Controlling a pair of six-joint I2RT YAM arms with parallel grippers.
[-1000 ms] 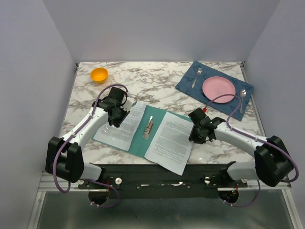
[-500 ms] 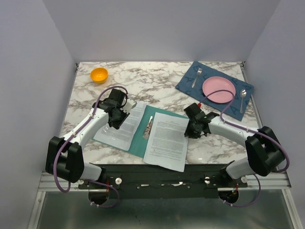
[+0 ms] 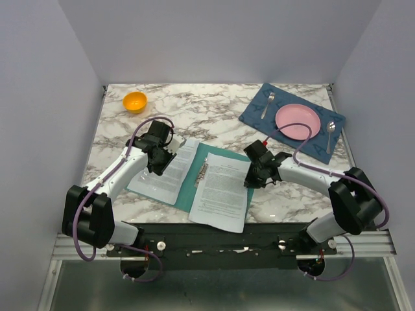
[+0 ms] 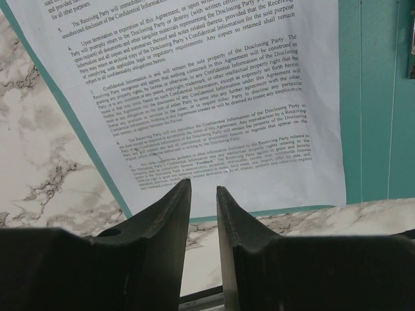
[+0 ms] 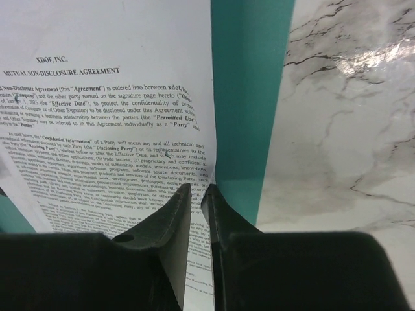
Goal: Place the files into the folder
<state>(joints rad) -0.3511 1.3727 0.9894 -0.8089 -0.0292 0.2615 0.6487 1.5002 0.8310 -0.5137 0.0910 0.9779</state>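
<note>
top view: the right gripper (image 3: 249,180) has swept left, dragging the right printed sheet (image 3: 219,191) off the teal folder's (image 3: 194,188) right side until it lies almost against the metal clip (image 3: 204,170) at the spine. its near end still runs past the folder. i judge this file is nearly seated. the left gripper (image 3: 160,163) has not moved and is raised over the left printed sheet (image 3: 165,176), arm stretched diagonally.

left wrist view: jaws narrowly parted, nothing between them, tips at the sheet's edge near the marble tabletop (image 4: 39,168).

right wrist view: jaws almost closed at the sheet's right edge, with paper showing in the slit. pinching or just pressing, i cannot tell.
</note>
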